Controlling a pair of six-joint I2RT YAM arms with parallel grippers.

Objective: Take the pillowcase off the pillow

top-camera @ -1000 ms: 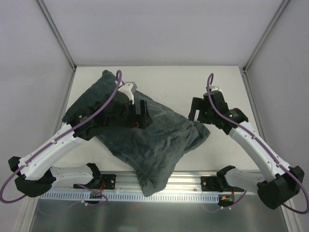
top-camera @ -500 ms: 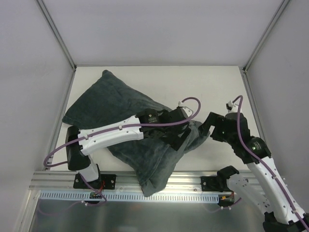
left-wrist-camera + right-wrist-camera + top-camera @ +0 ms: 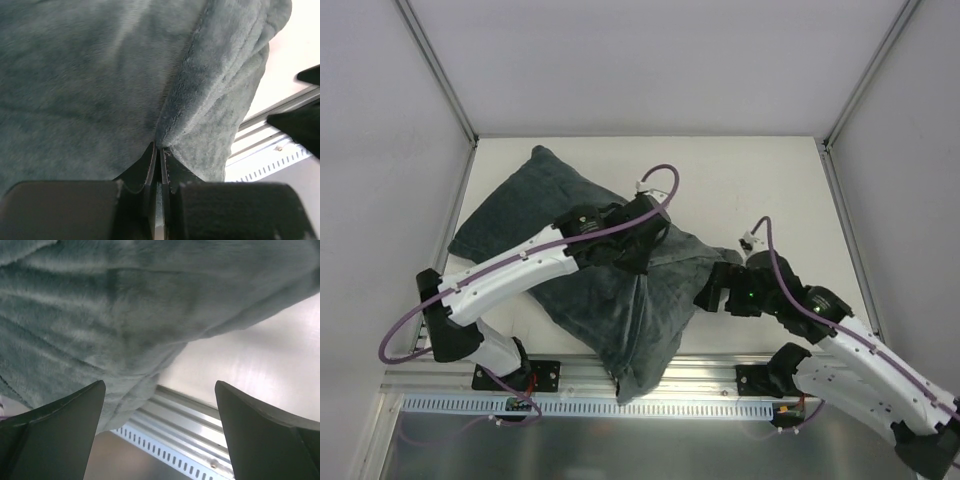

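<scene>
Right wrist view: left gripper (image 3: 160, 154) clamped shut on a raised ridge of the pillowcase (image 3: 75, 85), presumably to peel it back; right gripper (image 3: 160, 386) gapes empty beside its edge; the pillow, wholly covered, lies diagonally on the table (image 3: 760, 180)

- The grey-teal plush pillowcase (image 3: 125, 305) fills the upper part of the view, creased in soft folds, with its lower edge sagging down at the left.
- The right gripper (image 3: 160, 385) has its dark jaws spread wide, just below the fabric.
- Between the jaws lie the pale table (image 3: 260, 355) and a slotted metal rail (image 3: 185, 435).
</scene>
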